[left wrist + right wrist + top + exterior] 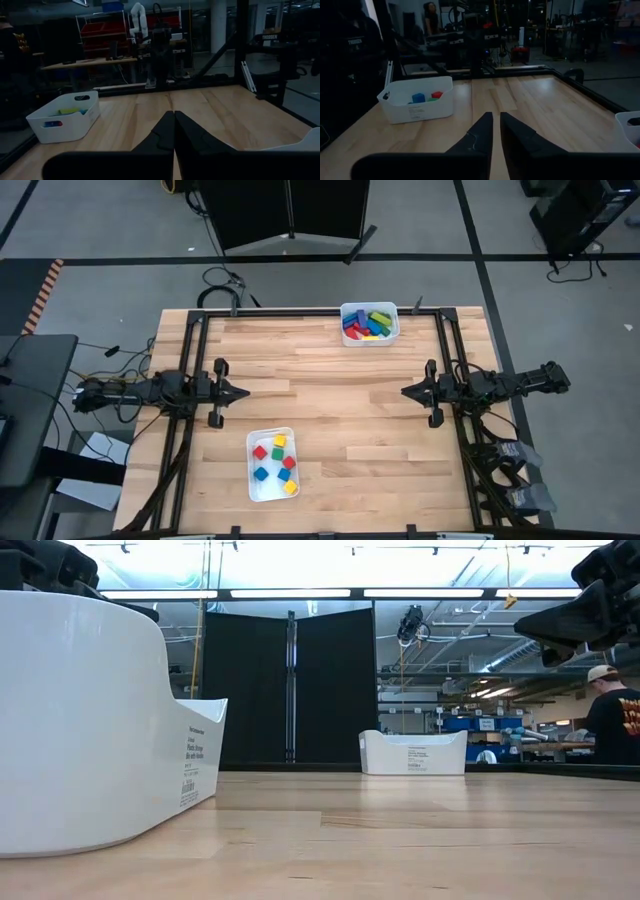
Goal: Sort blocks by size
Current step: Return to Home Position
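The blocks lie in two white trays. The far tray (369, 324) at the table's far edge holds longer bars in blue, green, red and yellow; it also shows in the left wrist view (60, 117). The near tray (272, 464) holds several little cubes in red, yellow, blue and green; it also shows in the right wrist view (417, 105). My left gripper (243, 392) is shut and empty, raised over the table's left side. My right gripper (406, 391) is slightly open and empty, raised over the right side. The two grippers point at each other.
Bare wooden tabletop (330, 400) lies between the two grippers and the trays. A black frame (445, 340) runs along the table's edges. In the low view the near tray (90, 720) fills the left side. A person (612, 720) stands in the room beyond the table.
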You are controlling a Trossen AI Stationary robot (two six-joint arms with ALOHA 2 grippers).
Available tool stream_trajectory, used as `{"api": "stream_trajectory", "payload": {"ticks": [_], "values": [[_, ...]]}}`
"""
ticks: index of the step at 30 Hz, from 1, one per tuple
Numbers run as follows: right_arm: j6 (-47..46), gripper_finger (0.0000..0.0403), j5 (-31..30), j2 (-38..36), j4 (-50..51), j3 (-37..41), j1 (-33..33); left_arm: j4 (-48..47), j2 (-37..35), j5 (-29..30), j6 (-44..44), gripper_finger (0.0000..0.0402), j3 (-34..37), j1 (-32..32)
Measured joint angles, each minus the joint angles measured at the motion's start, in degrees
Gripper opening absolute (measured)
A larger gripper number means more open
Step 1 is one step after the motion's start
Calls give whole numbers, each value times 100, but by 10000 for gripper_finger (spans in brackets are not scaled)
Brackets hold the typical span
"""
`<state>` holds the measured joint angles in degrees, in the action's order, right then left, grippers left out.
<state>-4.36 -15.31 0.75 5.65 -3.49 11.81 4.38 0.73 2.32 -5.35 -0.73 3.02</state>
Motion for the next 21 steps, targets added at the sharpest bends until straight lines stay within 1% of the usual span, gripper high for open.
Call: {"api": "stream_trajectory", "payload": {"ticks": [21], "values": [[0, 48, 0, 0, 2, 0, 0, -2, 0, 1, 1, 10, 0, 0]]}}
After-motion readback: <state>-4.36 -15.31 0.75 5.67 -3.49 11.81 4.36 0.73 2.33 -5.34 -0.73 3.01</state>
